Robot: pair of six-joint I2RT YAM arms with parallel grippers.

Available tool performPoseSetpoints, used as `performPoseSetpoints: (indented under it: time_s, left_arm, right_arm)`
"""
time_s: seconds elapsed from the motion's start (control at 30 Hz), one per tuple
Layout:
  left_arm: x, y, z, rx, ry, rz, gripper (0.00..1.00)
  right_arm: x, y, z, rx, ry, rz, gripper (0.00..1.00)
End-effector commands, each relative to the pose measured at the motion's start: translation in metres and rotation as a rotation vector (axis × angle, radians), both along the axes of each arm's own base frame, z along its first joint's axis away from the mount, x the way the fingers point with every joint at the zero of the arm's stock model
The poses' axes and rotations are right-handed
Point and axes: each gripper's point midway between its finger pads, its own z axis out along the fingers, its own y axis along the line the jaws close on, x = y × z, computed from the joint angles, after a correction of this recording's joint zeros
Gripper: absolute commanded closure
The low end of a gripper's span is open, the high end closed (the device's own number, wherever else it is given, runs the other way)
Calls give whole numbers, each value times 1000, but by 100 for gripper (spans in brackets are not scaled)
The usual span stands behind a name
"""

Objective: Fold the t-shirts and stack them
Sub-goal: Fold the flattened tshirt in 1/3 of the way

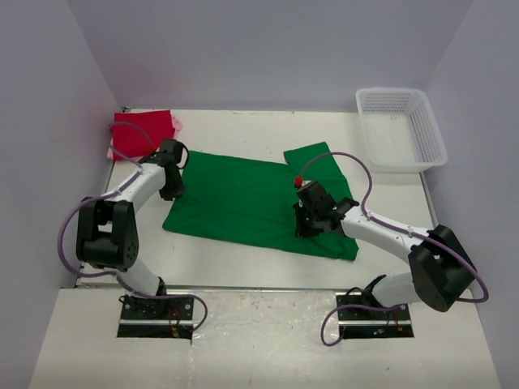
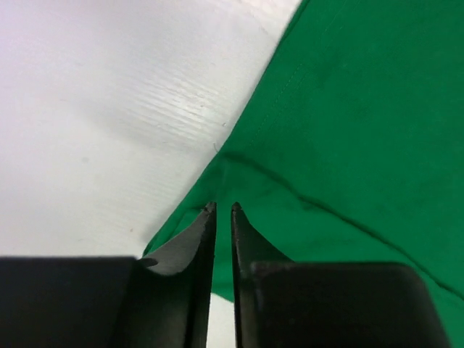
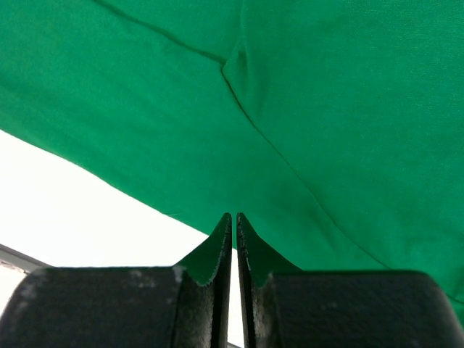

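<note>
The green t-shirt [image 1: 243, 203] lay partly folded across the middle of the surface [image 1: 243, 263], with the red t-shirt [image 1: 142, 134] resting on the pale pink t-shirt [image 1: 112, 152] at the far left corner and the white mesh basket [image 1: 430, 138] at the far right. The left claw [image 1: 172, 188] was positioned at the left edge of the green t-shirt, its jaws almost together with a thin slit between them and no cloth visible in the slit. The right claw [image 1: 308, 227] was positioned over the right part of the same garment near its front edge, jaws together and nothing gripped.
</note>
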Motion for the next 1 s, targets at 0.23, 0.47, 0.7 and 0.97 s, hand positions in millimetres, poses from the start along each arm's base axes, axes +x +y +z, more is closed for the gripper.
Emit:
performPoseSetpoints:
  time_s: [0.23,0.47,0.7,0.97]
  left_arm:
    - [0,23,81,90,-262,124,60]
    - [-10,-63,46,-265,-160,-197,100]
    - [-21,-120,46,-416,-244,-337,100]
    - [-28,-106,15,-340,-166,-288,100]
  right_arm:
    - [10,9,24,41,-53,-6,91]
    - [23,-13,34,-60,-111,-102,100]
    - [27,-14,24,-121,-74,-96,100]
    - [28,-13,2,-137,-28,-150,100]
